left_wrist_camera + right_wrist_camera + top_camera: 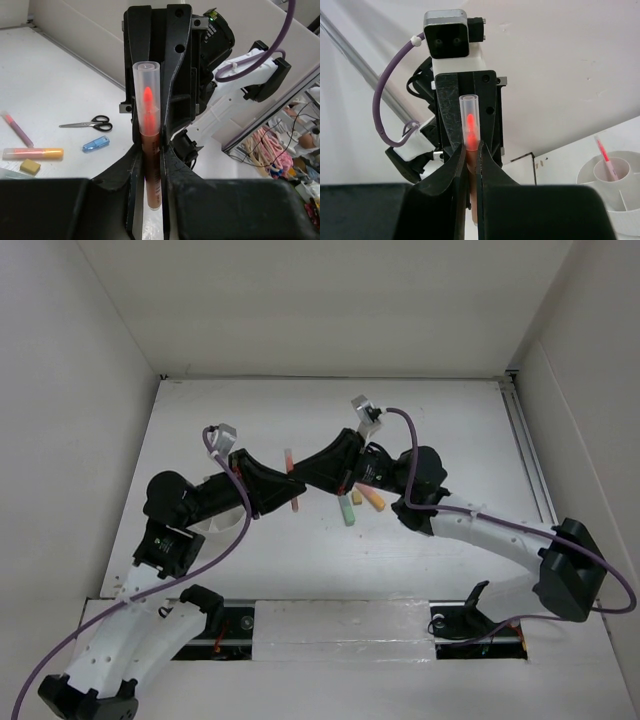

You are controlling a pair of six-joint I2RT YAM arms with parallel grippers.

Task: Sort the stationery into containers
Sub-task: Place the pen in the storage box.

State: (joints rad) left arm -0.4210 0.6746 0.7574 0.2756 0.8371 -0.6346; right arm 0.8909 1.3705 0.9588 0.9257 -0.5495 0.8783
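Left wrist shows scissors (90,122), right wrist tub (626,223), grippers (150,157) (472,152) both clamping 1 marker (146,100)

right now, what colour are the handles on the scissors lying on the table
Black. The scissors show best in the left wrist view.

red pen (150,167), blue marker (96,144), black-handled scissors (88,123), white tub (620,220)

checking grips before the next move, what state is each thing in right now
left gripper, shut on the red pen
right gripper, shut on the red pen
red pen, capped, clamped by both grippers
scissors, closed, lying flat on the table
white tub, one pink pen standing in its middle
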